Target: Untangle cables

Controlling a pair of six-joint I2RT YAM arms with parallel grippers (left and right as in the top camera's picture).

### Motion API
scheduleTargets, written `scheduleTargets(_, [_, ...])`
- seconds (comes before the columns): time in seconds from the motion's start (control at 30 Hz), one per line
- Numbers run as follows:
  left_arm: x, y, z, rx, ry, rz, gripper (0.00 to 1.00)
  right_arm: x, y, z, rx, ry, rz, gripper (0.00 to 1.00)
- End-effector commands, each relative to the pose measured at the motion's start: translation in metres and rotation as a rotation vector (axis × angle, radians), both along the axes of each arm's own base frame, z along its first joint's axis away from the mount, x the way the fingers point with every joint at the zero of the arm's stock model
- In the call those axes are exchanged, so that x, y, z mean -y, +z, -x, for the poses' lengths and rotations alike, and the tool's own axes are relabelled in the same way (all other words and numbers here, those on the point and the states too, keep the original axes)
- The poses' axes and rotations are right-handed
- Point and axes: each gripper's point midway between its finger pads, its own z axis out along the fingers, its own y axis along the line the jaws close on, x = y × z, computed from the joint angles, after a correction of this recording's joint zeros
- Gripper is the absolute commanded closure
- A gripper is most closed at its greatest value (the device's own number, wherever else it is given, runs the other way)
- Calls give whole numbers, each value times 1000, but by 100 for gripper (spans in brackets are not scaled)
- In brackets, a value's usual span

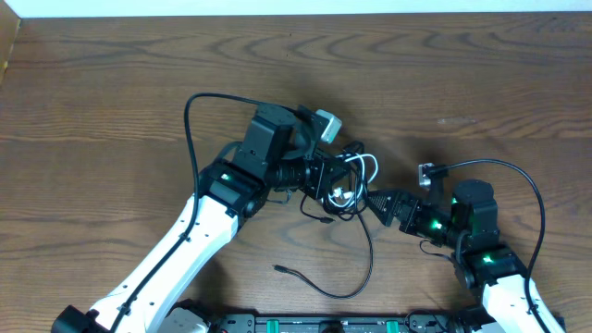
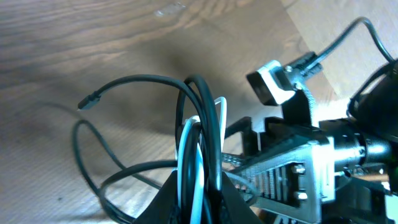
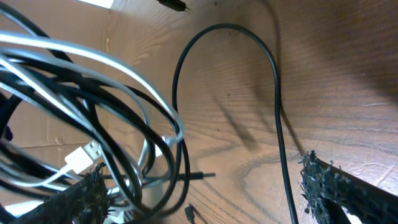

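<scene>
The cables [image 1: 347, 180] form a small tangle of black cords and one white cord at the table's centre. One black cord [image 1: 368, 254] trails toward the front and ends in a plug [image 1: 278, 268]. My left gripper [image 1: 324, 176] is shut on the tangle; in the left wrist view the gripper [image 2: 200, 190] pinches black and white strands [image 2: 196, 143] that stand up from its fingers. A free plug end [image 2: 90, 99] hangs beside them. My right gripper [image 1: 372, 199] stands open just right of the tangle. In the right wrist view that gripper [image 3: 205, 186] spans black loops [image 3: 168, 174] and a single black cord [image 3: 278, 124].
Thick black arm cords arch over the wood at the left [image 1: 189, 120] and right [image 1: 529, 180]. The table's far edge [image 1: 296, 17] runs along the top. My right arm's body [image 2: 292, 174] fills the right of the left wrist view, close to the held strands.
</scene>
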Motion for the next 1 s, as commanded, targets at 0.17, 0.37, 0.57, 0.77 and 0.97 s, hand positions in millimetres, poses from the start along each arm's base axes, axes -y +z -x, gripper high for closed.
scheduleTargets(0.17, [11, 14, 4, 16, -37, 41, 87, -2, -8, -5, 3, -36, 72, 5])
scheduleTargets(0.37, [25, 36, 21, 19, -168, 164, 87, -4, -23, -7, -26, -41, 110, 5])
scheduleTargets(0.57, [29, 44, 34, -3, -237, 213, 87, -12, -5, -19, 69, -27, 64, 1])
scheduleTargets(0.77, [30, 48, 42, -22, -282, 243, 87, -18, 24, -35, 200, -39, 7, 1])
scheduleTargets(0.97, [33, 59, 51, -22, -345, 297, 87, -16, 18, -33, 141, -66, -5, 3])
